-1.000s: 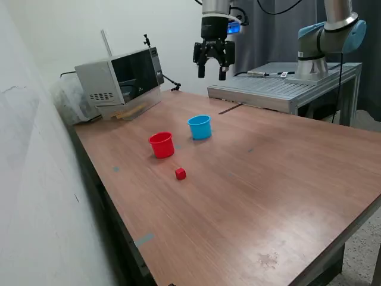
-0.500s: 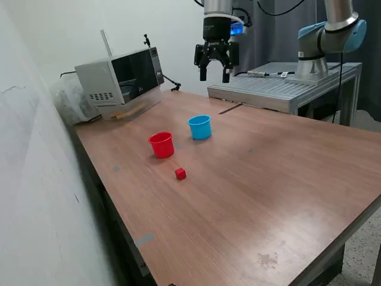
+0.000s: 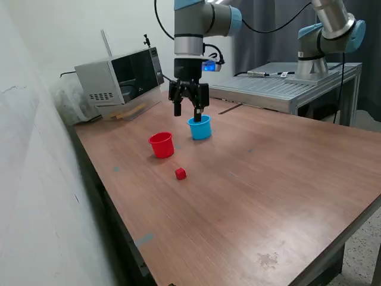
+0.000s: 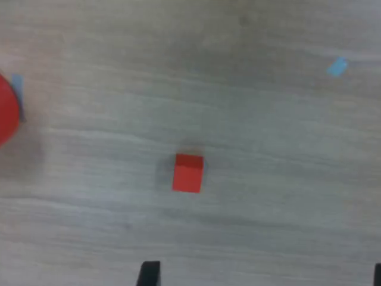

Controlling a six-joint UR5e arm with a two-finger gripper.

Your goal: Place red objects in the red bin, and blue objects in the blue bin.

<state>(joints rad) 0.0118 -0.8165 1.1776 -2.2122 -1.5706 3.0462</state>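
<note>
Exterior view: gripper (image 3: 187,111) hangs with fingers apart and empty, blue cup (image 3: 200,127) right behind one fingertip, red cup (image 3: 161,145) below them, one red cube (image 3: 180,173) still loose on the table (image 3: 280,190). Can't see inside either cup. Wrist view: cube (image 4: 188,173) sits ahead of the fingertips, blurry; red cup (image 4: 7,117) is cut off, so I'd guess sorting's nearly finished.

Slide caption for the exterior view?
Open gripper hovers above red cup and blue cup; one red cube on table.

bare wood around red cube (image 3: 180,173) | nearest obstacles: red cup (image 3: 161,145), blue cup (image 3: 200,127)
</note>
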